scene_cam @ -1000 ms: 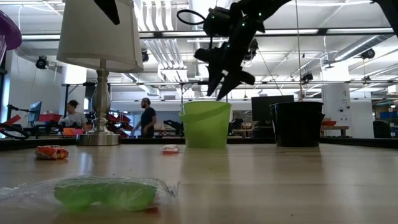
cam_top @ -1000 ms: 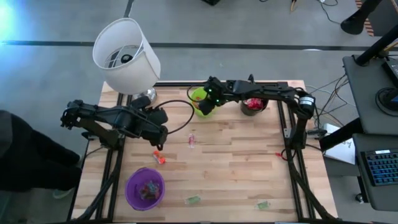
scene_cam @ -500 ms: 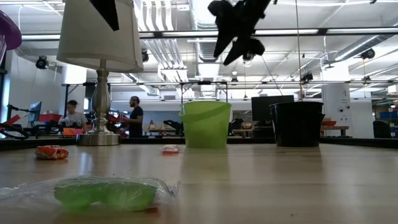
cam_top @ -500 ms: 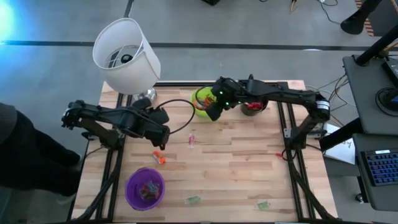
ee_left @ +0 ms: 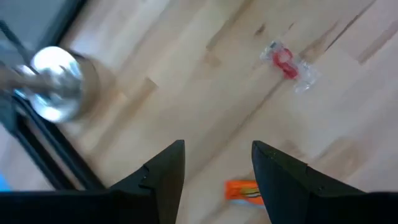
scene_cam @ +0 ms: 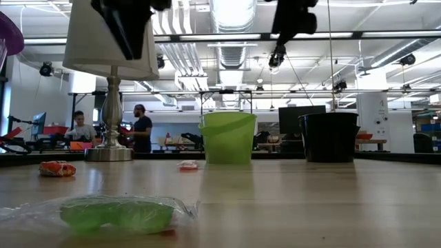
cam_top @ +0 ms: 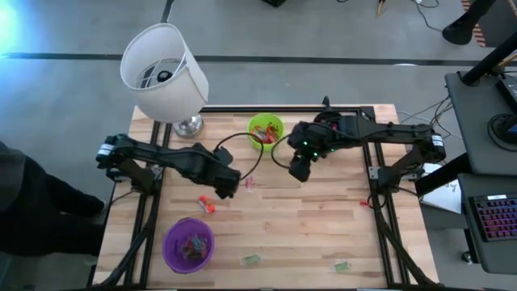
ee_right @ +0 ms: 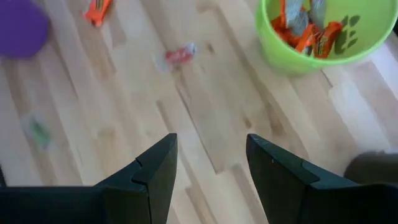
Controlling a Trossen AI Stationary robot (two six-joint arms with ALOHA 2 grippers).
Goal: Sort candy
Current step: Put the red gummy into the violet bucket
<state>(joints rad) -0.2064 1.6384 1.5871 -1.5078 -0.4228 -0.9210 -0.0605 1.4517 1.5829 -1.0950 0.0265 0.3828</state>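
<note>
Hovering over the table (cam_top: pixel 323 226), left gripper (ee_left: pixel 214 171) and right gripper (ee_right: pixel 208 165) spread empty fingers.

You get bright, even overhead light — ceiling strip lamps (scene_cam: pixel 234 14) glare white in the low view. The near green candy packet (scene_cam: pixel 117 213) is out of focus; both wrist views are softly blurred.
</note>
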